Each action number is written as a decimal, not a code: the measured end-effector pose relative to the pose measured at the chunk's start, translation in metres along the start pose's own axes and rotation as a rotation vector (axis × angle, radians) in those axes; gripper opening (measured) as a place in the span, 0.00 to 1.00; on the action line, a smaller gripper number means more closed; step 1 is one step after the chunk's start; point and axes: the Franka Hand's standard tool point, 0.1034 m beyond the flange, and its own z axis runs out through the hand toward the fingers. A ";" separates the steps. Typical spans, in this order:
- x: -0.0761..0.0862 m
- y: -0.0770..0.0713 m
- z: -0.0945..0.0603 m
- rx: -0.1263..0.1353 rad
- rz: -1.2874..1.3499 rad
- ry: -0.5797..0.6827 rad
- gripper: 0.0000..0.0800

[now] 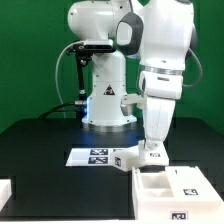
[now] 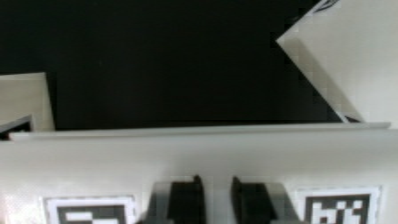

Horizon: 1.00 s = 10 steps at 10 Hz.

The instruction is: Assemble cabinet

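Cabinet box (image 1: pixel 185 178) sits on the black surface (image 1: pixel 40 150) at the exterior view's lower right, open compartments up. Its long side seems to run toward that view's right. It lies in front of me, and I stand behind its far wall near the left corner. The marker board (image 1: pixel 95 156) lies just beside it, and another white part (image 1: pixel 6 190) lies well apart at the left edge. My end effector (image 1: pixel 150 152) points straight down, at a separate white part behind that wall. My fingers (image 2: pixel 178 200) stand narrow with a thin pale strip between them. Whether they pinch that part or only straddle it, I cannot tell.
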 end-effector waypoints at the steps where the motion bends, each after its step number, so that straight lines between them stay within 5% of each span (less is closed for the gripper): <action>1: -0.007 0.003 0.000 0.016 -0.004 -0.011 0.08; 5: -0.015 0.009 0.005 0.030 0.007 -0.019 0.08; 8: -0.013 0.019 0.002 0.017 0.005 -0.017 0.08; 10: -0.015 0.020 0.002 0.042 0.001 -0.033 0.08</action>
